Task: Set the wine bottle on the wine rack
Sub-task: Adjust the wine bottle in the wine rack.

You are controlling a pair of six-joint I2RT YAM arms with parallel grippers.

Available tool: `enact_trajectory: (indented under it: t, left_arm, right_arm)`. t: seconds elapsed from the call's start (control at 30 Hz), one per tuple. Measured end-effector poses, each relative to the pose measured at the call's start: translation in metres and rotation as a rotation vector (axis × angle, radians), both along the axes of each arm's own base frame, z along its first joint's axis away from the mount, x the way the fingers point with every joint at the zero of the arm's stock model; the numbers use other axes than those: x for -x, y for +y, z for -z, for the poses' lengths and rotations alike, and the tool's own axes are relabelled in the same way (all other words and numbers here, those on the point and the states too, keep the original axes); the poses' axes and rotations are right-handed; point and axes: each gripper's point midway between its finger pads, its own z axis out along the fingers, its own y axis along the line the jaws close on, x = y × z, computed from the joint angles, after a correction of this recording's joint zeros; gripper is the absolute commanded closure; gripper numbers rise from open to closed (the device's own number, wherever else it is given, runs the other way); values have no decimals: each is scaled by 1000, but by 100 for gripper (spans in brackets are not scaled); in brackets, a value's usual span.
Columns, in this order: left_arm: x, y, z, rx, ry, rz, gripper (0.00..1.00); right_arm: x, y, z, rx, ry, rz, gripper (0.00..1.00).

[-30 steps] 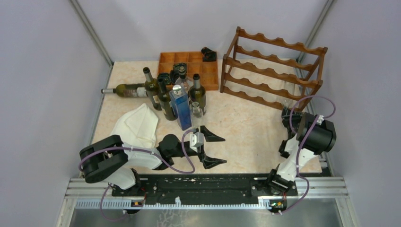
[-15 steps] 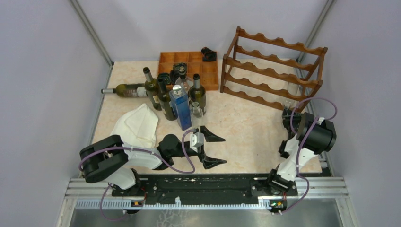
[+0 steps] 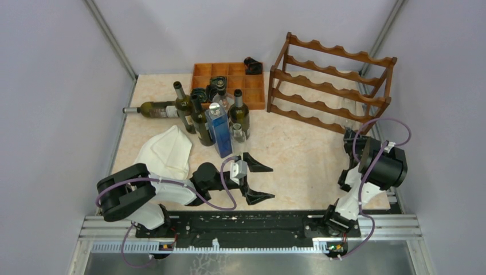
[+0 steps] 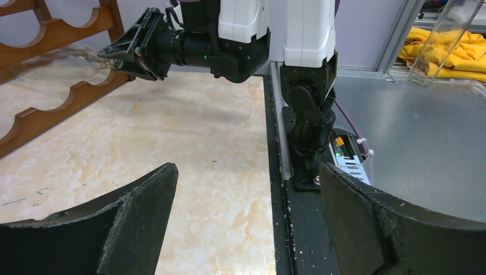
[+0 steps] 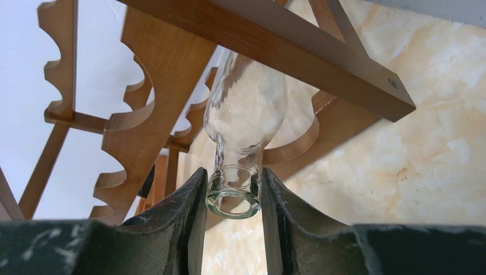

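Because the wine bottle [image 5: 246, 103] is clear, empty-looking glass, I judge it light for its size but hard, slick and breakable. A knock against wood or a slip from the pads could chip or crack it. The neck is the sensible place to take hold, just below the thicker lip, since that ring gives the fingers something to catch on if the glass slides. The cost is that the body hangs far from the grip and will want to tip, so the hold needs to be firm and any move slow. The right gripper [image 5: 234, 192] is clamped on exactly that spot, its two dark fingers [image 5: 183, 212] pressing either side of the neck, with the open mouth facing the wrist camera.

The bottle is colourless and see-through, with a short narrow neck, a rounded rim and shoulders that swell into a wider body. No label or cap is visible. It points body first into the wine rack [image 5: 269, 40], passing beneath a straight side brace and between the wavy rails near the rack's right end. Whether its body rests in a scallop I cannot tell.

The left gripper [image 3: 269, 182] has its jaws spread wide and empty, well above the table [image 3: 304, 154], well apart from the rack.
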Motion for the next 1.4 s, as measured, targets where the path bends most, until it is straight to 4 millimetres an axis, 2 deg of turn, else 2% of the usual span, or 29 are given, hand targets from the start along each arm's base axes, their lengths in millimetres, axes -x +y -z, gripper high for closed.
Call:
enact_trajectory:
  t: [0.3,0.53,0.67,0.8,1.03,1.27,1.4]
  left_arm:
    - [0,0,0,0,0,3,1]
    - [1,0,0,1,-1,8,1]
    - [1,0,0,0,-1,9,1]
    - [2,0,0,0,2,10,1]
    - [2,-1,1,-4,5,13,1]
    - [2,-1,1,-3,7,14,1]
    - [2,-1,1,-3,7,14,1]
  right_arm:
    - [0,-6,-24,-5,-66,36,100]
    - [6,-3,-21,-41,-63,42,100]
    - [11,5,-18,-32,-50,11,91]
    - [22,9,-21,13,-43,13,89]
    - [35,-3,-29,62,-45,102,92]
    - [39,-12,-20,53,-19,158,88]
    - [38,-5,-1,24,33,124,78]
